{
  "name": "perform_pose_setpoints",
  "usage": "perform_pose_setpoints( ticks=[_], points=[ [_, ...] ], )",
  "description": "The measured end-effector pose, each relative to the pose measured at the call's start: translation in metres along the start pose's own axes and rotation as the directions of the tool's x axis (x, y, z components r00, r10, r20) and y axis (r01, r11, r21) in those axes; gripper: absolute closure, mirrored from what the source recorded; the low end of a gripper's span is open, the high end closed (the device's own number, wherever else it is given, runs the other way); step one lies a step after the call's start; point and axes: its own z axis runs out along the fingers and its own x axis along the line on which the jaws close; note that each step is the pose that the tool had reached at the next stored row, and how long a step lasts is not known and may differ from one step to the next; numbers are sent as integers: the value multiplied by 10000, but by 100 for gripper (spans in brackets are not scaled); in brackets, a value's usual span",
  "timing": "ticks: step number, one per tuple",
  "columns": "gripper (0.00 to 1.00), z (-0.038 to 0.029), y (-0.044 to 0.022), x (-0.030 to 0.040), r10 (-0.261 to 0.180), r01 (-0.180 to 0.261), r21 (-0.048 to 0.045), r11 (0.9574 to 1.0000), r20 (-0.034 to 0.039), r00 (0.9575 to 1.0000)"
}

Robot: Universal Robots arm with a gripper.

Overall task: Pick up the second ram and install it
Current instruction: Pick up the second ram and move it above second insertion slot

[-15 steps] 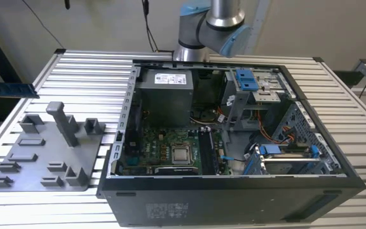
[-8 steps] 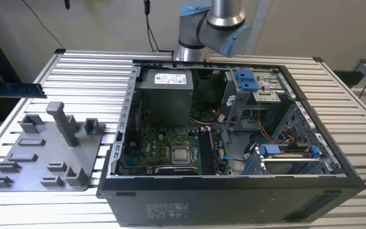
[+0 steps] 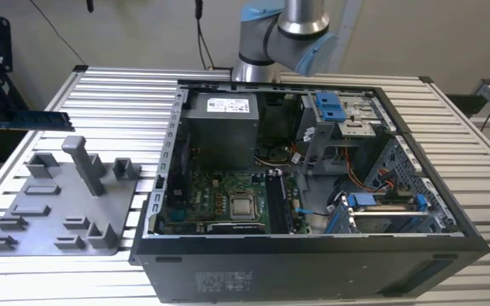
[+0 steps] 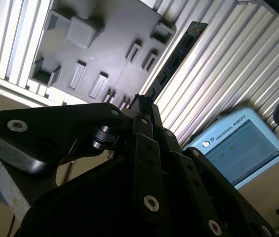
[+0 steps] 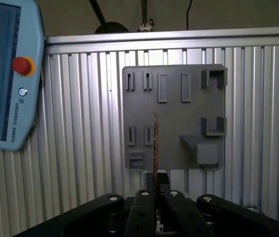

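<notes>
My gripper [image 5: 156,181] is shut on the second ram [image 5: 155,140], a thin dark stick seen edge-on in the first wrist view. The second wrist view shows the second ram [image 4: 176,54] running out from my gripper [image 4: 142,106] as a long black strip. In the exterior view the second ram [image 3: 32,119] juts in level from the exterior view's left edge, in the air above the grey fixture plate [image 3: 66,204]. The open computer case [image 3: 313,191] lies well off to the exterior view's right. Its motherboard shows dark memory slots [image 3: 277,204] beside the processor.
The grey fixture plate [image 5: 174,113] carries raised blocks and a tall post [image 3: 83,162]. A teach pendant [image 5: 6,74] lies on the slatted aluminium table [image 3: 100,95] beside the plate. Inside the case are a power supply [image 3: 221,124], blue drive latches [image 3: 330,107] and loose cables.
</notes>
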Motion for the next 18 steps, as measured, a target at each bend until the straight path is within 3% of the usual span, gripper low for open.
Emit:
perform_pose_setpoints(
  ticks=[18],
  points=[
    [86, 3, -332, -17, 0, 0, -6, 10000, 0, 10000]
  ],
)
